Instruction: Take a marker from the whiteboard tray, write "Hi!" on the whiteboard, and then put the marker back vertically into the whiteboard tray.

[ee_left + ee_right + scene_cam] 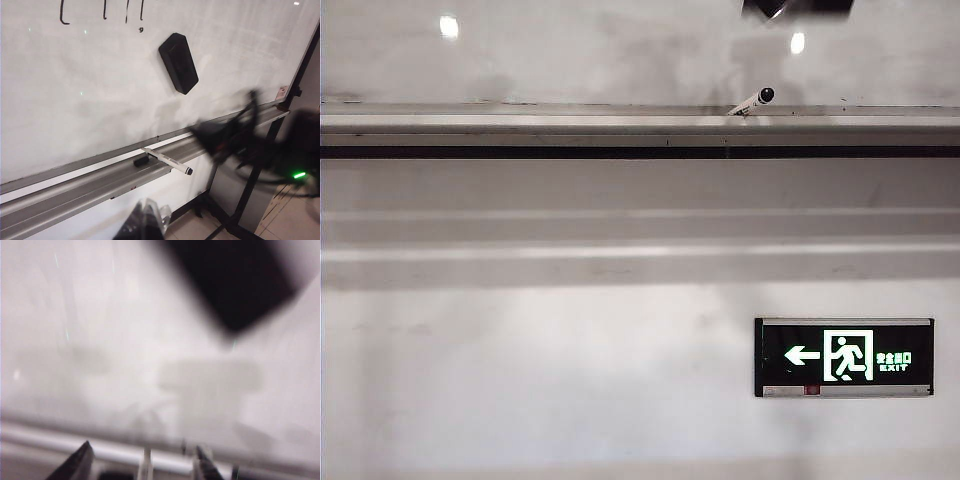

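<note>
A dull white wall (570,380) with pale horizontal mouldings (620,250) is filling the exterior view. A black-and-green illuminated exit sign (844,357) is glowing on this wall, below the mouldings. Beige floor tiles (292,220) are showing in the left wrist view.

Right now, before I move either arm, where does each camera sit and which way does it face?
Exterior: off the arms, square to the wall; whiteboard tray, marker, exit sign; no gripper clear.
Left wrist: looks along the whiteboard; left gripper at the edge, right arm blurred.
Right wrist: close to the whiteboard, blurred; right gripper open near the marker.
Shared: marker, all three.
</note>
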`<control>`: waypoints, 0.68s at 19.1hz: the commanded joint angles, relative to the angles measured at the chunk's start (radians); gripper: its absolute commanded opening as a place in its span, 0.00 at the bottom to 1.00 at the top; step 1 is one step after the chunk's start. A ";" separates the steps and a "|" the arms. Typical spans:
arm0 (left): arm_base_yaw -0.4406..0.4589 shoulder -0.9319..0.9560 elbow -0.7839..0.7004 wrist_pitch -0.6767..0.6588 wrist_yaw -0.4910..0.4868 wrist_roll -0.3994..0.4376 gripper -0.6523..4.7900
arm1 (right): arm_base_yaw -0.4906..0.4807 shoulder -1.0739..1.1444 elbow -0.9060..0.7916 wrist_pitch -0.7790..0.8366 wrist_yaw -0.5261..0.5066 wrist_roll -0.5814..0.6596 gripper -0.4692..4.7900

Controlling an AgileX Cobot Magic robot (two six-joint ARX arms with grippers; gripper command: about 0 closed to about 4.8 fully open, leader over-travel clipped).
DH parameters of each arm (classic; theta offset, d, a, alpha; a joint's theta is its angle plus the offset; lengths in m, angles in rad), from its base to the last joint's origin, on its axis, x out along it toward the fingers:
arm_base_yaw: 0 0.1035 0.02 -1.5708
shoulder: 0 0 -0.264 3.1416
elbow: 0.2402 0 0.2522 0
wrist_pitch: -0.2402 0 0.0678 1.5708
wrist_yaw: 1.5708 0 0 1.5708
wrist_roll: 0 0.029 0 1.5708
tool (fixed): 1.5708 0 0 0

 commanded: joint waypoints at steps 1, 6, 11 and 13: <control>0.000 -0.003 0.005 0.004 0.003 0.004 0.11 | 0.000 -0.126 0.006 -0.016 0.003 -0.014 0.10; 0.000 -0.013 0.005 -0.056 0.043 0.010 0.11 | 0.000 -0.360 0.003 -0.296 0.069 -0.014 0.08; -0.068 -0.055 -0.011 -0.170 0.012 0.137 0.11 | 0.004 -0.578 -0.244 -0.252 0.060 -0.065 0.08; -0.115 -0.090 -0.052 -0.181 -0.045 0.164 0.11 | 0.004 -0.667 -0.395 -0.178 0.061 -0.054 0.08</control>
